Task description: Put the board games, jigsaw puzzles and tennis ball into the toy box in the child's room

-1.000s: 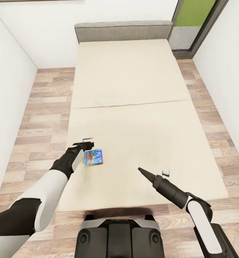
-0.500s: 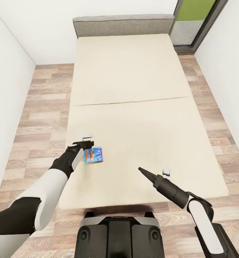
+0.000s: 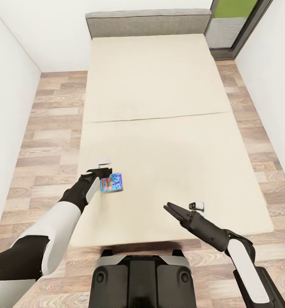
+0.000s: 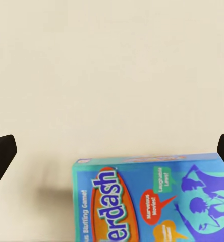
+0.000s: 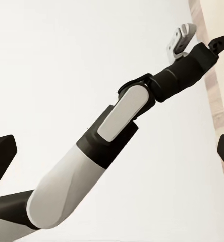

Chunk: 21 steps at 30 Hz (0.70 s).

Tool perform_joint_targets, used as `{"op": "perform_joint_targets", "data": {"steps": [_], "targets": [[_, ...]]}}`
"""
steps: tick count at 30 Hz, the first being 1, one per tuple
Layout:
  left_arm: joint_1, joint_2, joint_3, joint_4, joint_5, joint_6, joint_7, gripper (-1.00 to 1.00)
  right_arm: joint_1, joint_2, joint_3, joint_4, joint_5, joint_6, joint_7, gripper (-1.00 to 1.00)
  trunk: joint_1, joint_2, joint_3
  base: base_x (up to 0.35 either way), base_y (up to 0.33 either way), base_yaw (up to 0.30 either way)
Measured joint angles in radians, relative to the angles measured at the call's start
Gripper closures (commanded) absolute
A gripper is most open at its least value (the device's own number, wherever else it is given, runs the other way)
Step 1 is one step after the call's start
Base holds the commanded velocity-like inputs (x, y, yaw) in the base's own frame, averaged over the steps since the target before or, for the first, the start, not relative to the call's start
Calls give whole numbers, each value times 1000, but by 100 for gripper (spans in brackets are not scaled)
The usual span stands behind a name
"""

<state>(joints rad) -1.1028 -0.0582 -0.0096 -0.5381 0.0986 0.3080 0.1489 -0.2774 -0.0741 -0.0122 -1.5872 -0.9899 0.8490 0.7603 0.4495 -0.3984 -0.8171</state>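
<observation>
You're facing a beige bed (image 3: 159,107) with a grey headboard (image 3: 146,23), wood-plank floor (image 3: 52,124) on both sides, white walls close in. A seam crosses the mattress midway. Your left gripper (image 3: 109,176) is open above the board game (image 3: 111,183), which lies on the near left part of the bed. The game is a small flat box, blue with an orange oval logo and purple figures (image 4: 147,199). Your right gripper (image 3: 171,209) hangs over the near edge, fingers slightly apart, empty.
</observation>
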Motion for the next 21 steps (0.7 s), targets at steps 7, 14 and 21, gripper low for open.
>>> {"op": "perform_joint_targets", "data": {"steps": [7, 14, 21], "targets": [[0, -1, 0, -3, 0, 0, 0, -100, 0, 2, 0, 0, -2, 7, 27, -100, 0, 0, -11, 0, 0, 84], [0, -3, 0, -5, 0, -2, 0, -100, 0, 6, 1, 0, -2, 3, 31, -100, 0, 0, -23, 0, 0, 92], [0, -4, 0, -14, 1, -3, 0, -100, 0, 10, 7, 0, 1, 0, 24, -100, 0, 0, -34, 0, 0, 91]]}}
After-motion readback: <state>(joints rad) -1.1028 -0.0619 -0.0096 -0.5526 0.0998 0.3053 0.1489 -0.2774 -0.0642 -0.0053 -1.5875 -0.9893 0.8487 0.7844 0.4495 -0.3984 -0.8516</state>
